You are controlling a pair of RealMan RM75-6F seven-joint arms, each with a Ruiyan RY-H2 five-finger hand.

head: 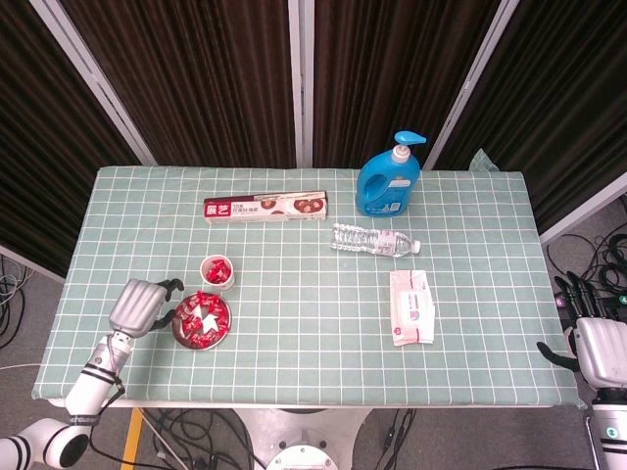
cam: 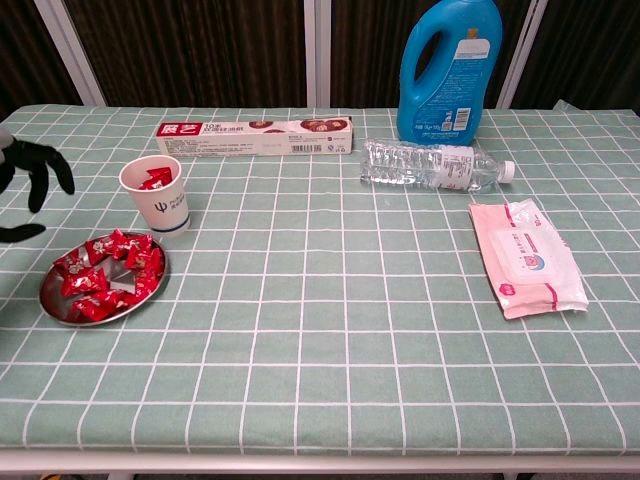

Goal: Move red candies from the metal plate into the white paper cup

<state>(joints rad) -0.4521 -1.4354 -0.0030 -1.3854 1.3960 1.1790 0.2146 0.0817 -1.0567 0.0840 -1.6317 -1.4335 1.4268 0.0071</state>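
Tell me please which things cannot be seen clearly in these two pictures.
- Left hand: the chest view's left edge cuts it off, showing only dark fingers.
- Right hand: beside the table at the head view's right edge; finger position unclear. Absent from chest view.
- Candies in the paper cup: its wall hides the count.
- Print on the long box: too small.

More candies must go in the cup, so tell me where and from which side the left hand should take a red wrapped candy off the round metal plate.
Pinch one red wrapped candy at the pile's left edge, by its bulging middle or a twisted wrapper end. Come from above and the left: the left hand sits open beside that side of the round metal plate, the plate's rim is shallow, and the white paper cup stands behind.
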